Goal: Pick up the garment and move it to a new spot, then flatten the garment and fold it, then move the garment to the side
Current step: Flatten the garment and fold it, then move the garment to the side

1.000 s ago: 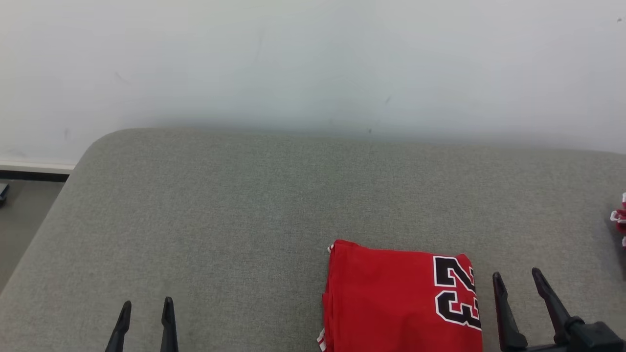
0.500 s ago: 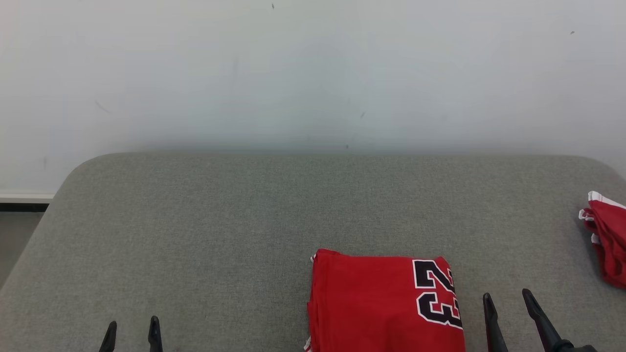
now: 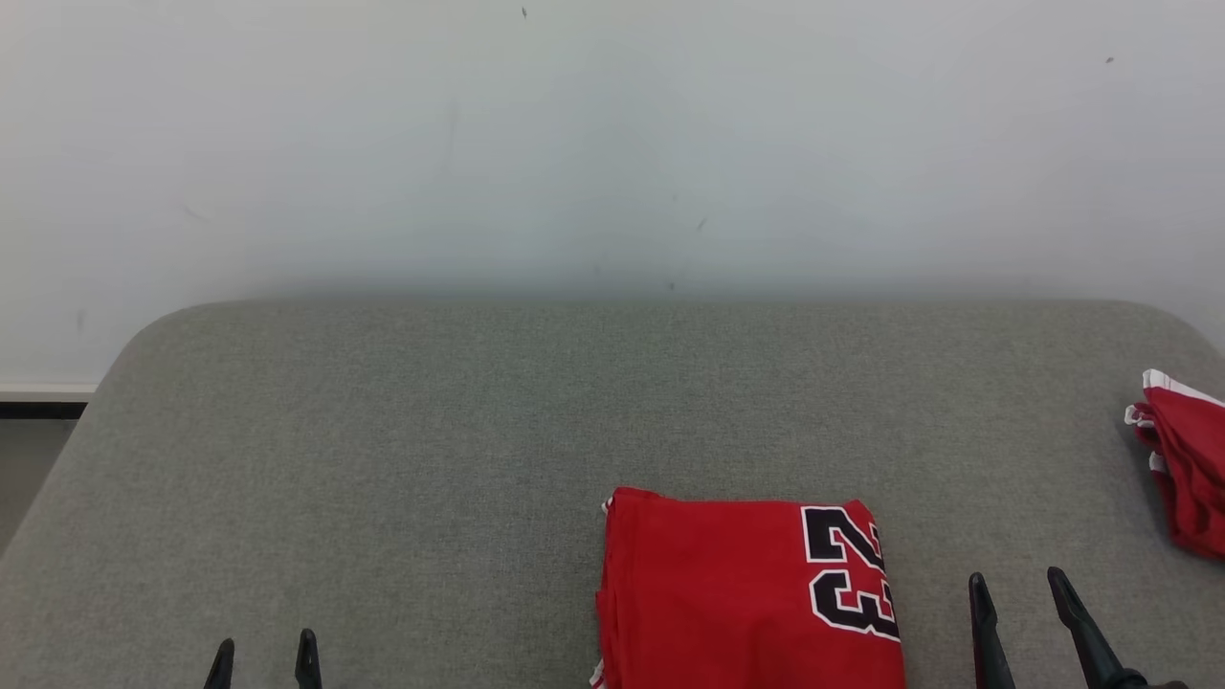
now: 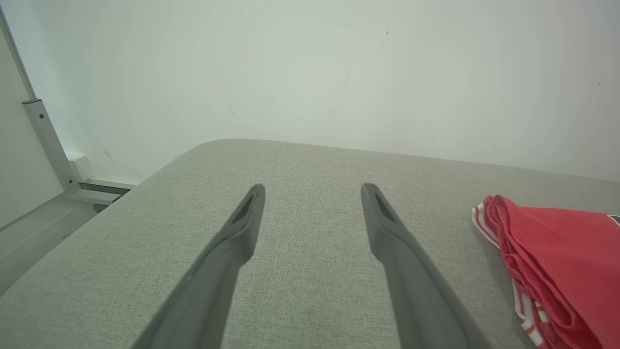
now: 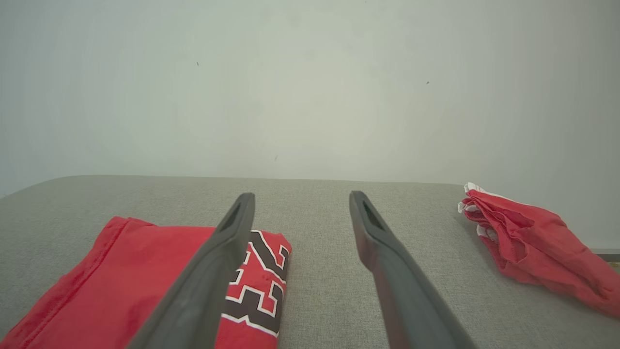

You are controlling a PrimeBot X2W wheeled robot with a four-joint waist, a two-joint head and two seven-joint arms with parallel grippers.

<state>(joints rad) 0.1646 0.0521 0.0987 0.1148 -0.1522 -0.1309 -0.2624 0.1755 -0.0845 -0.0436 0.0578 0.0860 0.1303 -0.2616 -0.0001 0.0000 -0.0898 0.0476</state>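
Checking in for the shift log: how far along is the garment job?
Done: the red jersey lies folded flat on the grey cushion. In hand: nothing; the left pincer and right pincer are open and empty, apart from it. Left: moving the jersey to the side, probably; a crumpled red garment at the cushion's right edge is not folded.

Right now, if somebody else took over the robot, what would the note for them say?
Left gripper: jaws open, empty, over bare grey cushion.
Right gripper: jaws open, empty, just right of the folded red jersey.
Jersey: folded, number 23 up, near the front edge.
A second red garment lies crumpled at the far right.
Done: flattening and folding, by the look of it.
Left: move the folded jersey to the side.
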